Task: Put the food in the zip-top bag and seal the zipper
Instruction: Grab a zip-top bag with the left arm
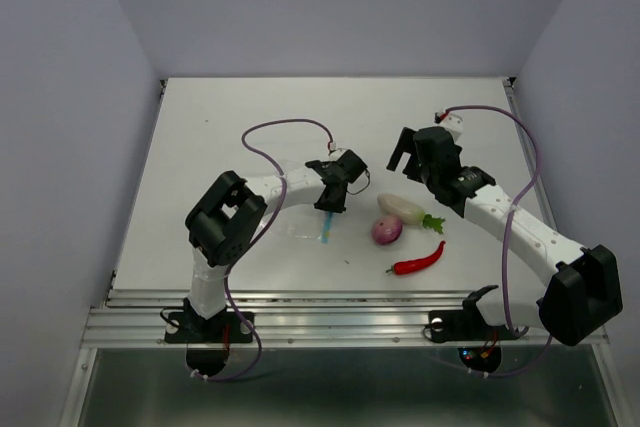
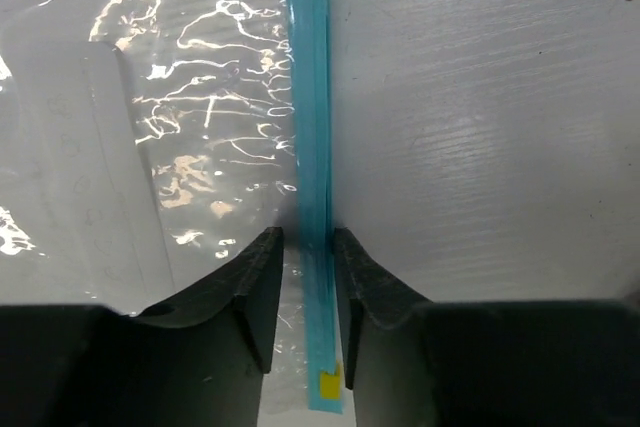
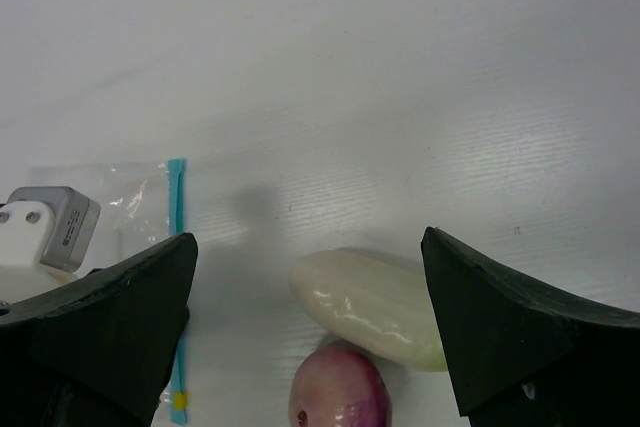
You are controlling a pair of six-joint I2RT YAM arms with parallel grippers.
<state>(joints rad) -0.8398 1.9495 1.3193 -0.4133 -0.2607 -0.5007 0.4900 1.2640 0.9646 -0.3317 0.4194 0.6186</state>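
Two grippers, left gripper (image 2: pixel 308 239) narrowed astride light-blue zipper strip (image 2: pixel 308 97) of crinkly clear bag (image 2: pixel 190 117), grip unclear, right gripper (image 3: pixel 308 239) wide open, empty, above white radish (image 3: pixel 370 302)

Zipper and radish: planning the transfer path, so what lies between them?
Nothing: bare table between the zipper and radish, clearest in the right wrist view.

Left fingers (image 2: pixel 255 292) narrowly parted, pointing down; right fingers (image 3: pixel 110 332) spread wide.

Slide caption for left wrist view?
Left fingers straddle the blue zipper of the clear zip-top bag lying on the table.
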